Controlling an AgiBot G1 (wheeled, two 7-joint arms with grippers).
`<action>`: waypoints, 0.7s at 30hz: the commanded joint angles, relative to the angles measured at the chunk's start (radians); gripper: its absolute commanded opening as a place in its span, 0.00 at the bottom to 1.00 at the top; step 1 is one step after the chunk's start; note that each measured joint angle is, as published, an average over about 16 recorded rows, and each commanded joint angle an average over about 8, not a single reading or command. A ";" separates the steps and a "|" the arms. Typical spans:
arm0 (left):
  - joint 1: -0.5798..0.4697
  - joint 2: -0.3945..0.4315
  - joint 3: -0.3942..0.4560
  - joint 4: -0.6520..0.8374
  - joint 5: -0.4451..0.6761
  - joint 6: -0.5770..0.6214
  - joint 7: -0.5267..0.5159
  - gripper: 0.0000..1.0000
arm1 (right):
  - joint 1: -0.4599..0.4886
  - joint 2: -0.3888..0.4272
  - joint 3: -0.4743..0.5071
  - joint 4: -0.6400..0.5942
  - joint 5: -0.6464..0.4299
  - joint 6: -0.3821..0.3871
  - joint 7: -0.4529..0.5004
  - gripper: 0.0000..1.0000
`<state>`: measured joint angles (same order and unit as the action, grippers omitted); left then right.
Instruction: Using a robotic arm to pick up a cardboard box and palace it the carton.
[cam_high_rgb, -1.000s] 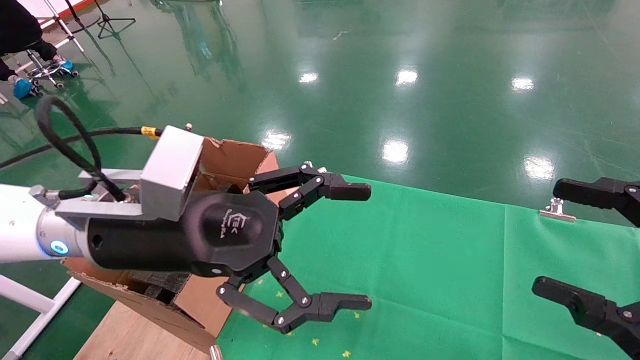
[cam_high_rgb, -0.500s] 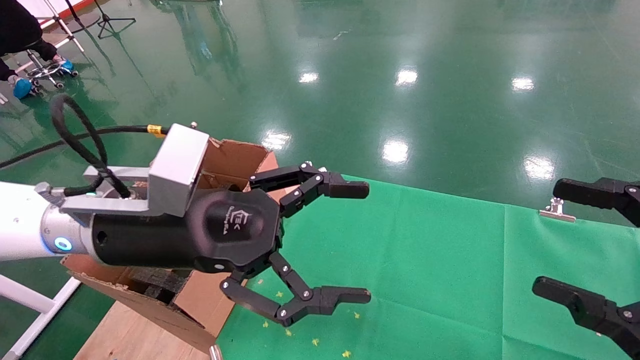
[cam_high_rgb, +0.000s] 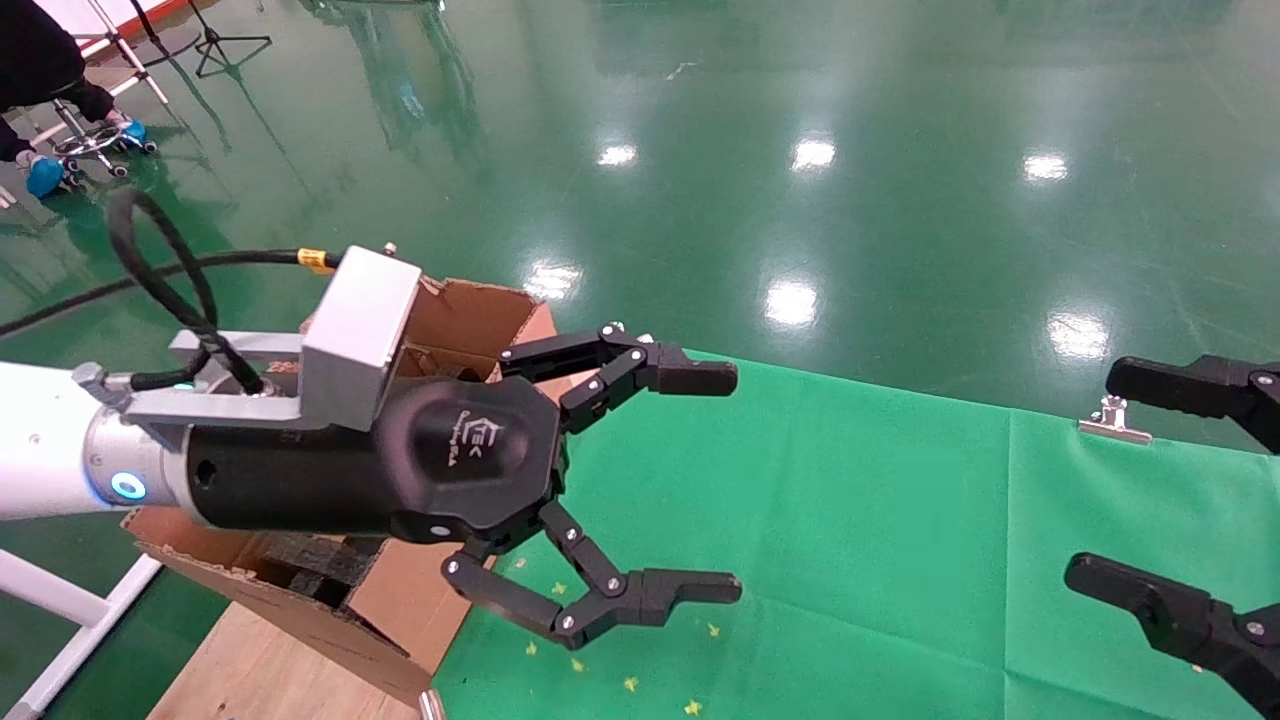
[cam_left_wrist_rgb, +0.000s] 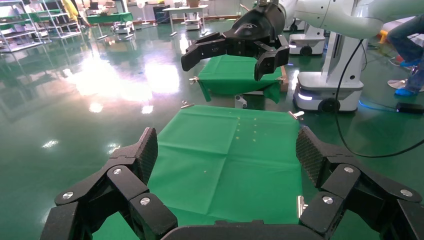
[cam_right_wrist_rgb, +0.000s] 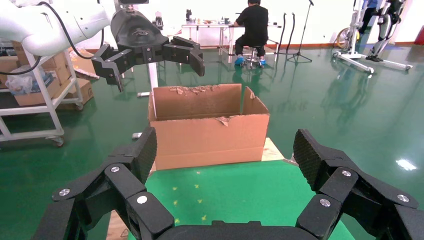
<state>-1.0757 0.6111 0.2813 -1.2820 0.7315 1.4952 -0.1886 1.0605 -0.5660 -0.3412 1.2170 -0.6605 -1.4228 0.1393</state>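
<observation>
My left gripper (cam_high_rgb: 712, 483), on the white robotic arm with a silver wrist, hangs open above the left edge of the green cloth (cam_high_rgb: 850, 520), nothing between its fingers. Just behind and under it stands the carton (cam_high_rgb: 470, 310), brown with ragged flaps and black foam (cam_high_rgb: 320, 562) inside. The right wrist view shows the carton (cam_right_wrist_rgb: 207, 132) at the cloth's far end, with the left gripper (cam_right_wrist_rgb: 150, 52) above it. At the right edge my right gripper (cam_high_rgb: 1110, 475) is open and empty. The cardboard box is in view.
The carton rests on a wooden board (cam_high_rgb: 260, 670). A metal clip (cam_high_rgb: 1113, 420) pins the cloth's far right edge. Shiny green floor surrounds the table. A seated person (cam_right_wrist_rgb: 252, 25) and a white rack (cam_right_wrist_rgb: 30, 100) stand farther off.
The left arm has shifted slightly right and its cable loop has moved with it. Both grippers stay open and the right arm has not moved.
</observation>
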 joint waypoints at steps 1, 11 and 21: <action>0.000 0.000 0.000 0.000 0.000 0.000 0.000 1.00 | 0.000 0.000 0.000 0.000 0.000 0.000 0.000 1.00; -0.001 0.000 0.001 0.001 0.001 -0.001 -0.001 1.00 | 0.000 0.000 0.000 0.000 0.000 0.000 0.000 1.00; -0.002 0.000 0.002 0.002 0.001 -0.001 -0.001 1.00 | 0.000 0.000 0.000 0.000 0.000 0.000 0.000 1.00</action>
<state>-1.0773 0.6111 0.2829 -1.2800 0.7329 1.4946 -0.1894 1.0605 -0.5660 -0.3412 1.2170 -0.6605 -1.4228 0.1393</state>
